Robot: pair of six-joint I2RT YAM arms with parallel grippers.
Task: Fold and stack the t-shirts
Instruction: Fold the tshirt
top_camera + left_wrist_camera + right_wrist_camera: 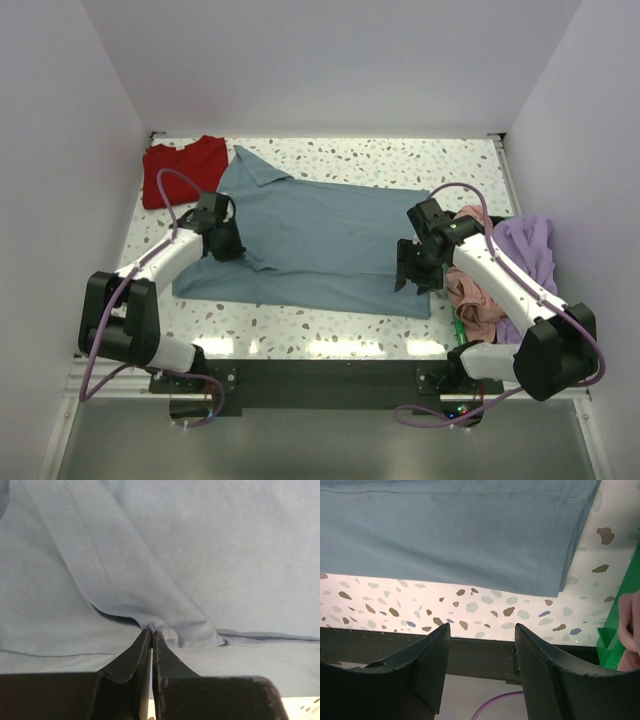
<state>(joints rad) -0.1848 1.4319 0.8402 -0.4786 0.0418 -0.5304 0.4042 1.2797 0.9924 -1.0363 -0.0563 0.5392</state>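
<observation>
A slate-blue t-shirt [330, 240] lies spread across the middle of the speckled table, a sleeve folded over its left part. My left gripper [226, 243] is shut on a pinch of that folded sleeve edge [156, 625], the black fingers [131, 655] pressed together. My right gripper [418, 270] hovers open over the shirt's right hem, with nothing between its fingers [436, 652]; the hem corner [555, 580] lies just beyond them. A red t-shirt [180, 168] sits folded at the back left. Salmon-pink [472, 295] and lavender [527, 245] t-shirts are heaped at the right.
White walls close in the table [330, 325] on three sides. A black rail [320, 375] runs along the near edge between the arm bases. Something bright green [620, 625] shows beside the pink cloth at the right.
</observation>
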